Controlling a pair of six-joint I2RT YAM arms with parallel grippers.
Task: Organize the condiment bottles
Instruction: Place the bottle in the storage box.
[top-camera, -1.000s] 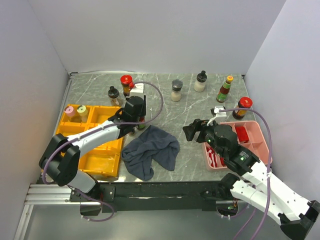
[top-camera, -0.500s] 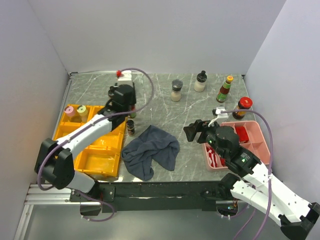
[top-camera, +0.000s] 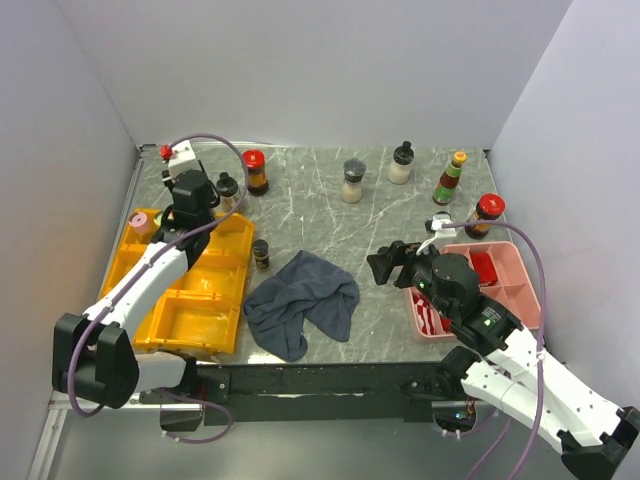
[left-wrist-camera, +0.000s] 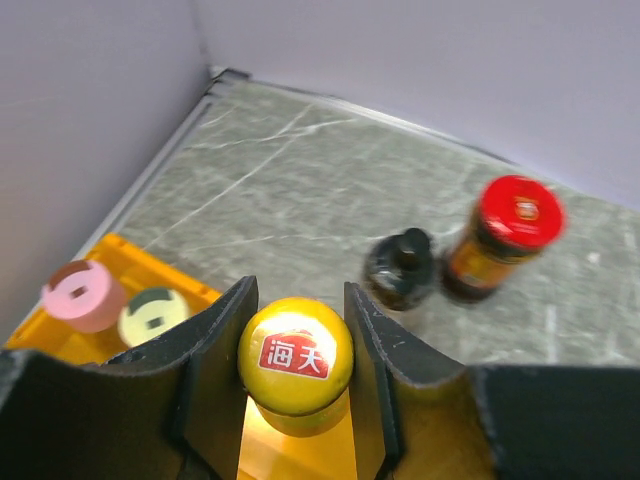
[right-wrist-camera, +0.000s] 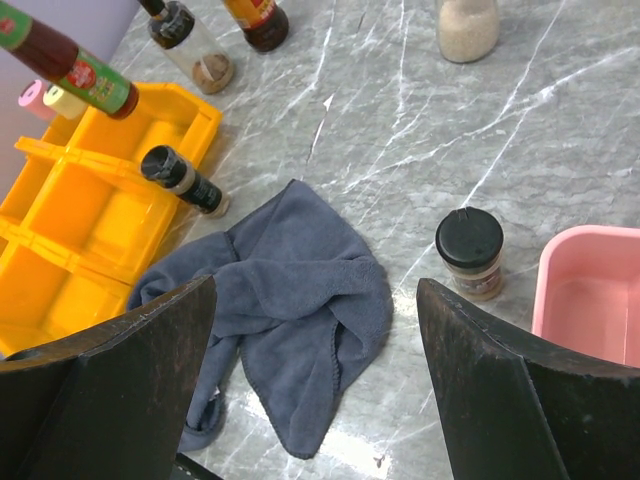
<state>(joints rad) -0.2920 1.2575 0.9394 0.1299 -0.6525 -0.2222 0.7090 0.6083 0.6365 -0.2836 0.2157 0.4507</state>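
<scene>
My left gripper (left-wrist-camera: 296, 352) is shut on a yellow-capped sauce bottle (left-wrist-camera: 296, 356) and holds it over the back of the yellow tray (top-camera: 200, 310), beside a pink-capped jar (left-wrist-camera: 82, 293) and a pale-green-capped jar (left-wrist-camera: 155, 316). The held bottle (right-wrist-camera: 75, 66) has a red and green label. Behind it stand a black-capped bottle (top-camera: 228, 188) and a red-capped jar (top-camera: 254, 170). A small black-capped jar (top-camera: 261, 254) stands by the tray. My right gripper (top-camera: 385, 265) hangs open to the right of the grey cloth (right-wrist-camera: 280, 300), with a black-lidded jar (right-wrist-camera: 470, 252) near its right finger.
Along the back stand a grey-capped jar (top-camera: 353, 180), a black-capped pale jar (top-camera: 401, 163), an orange-capped sauce bottle (top-camera: 450, 178) and a red-capped jar (top-camera: 486, 215). The pink tray (top-camera: 510, 290) at the right holds red items. White walls close in three sides.
My left arm has swung from beside the cloth to the back left, over the yellow tray, carrying the bottle. The small black-capped jar now shows. My right arm has stayed put.
</scene>
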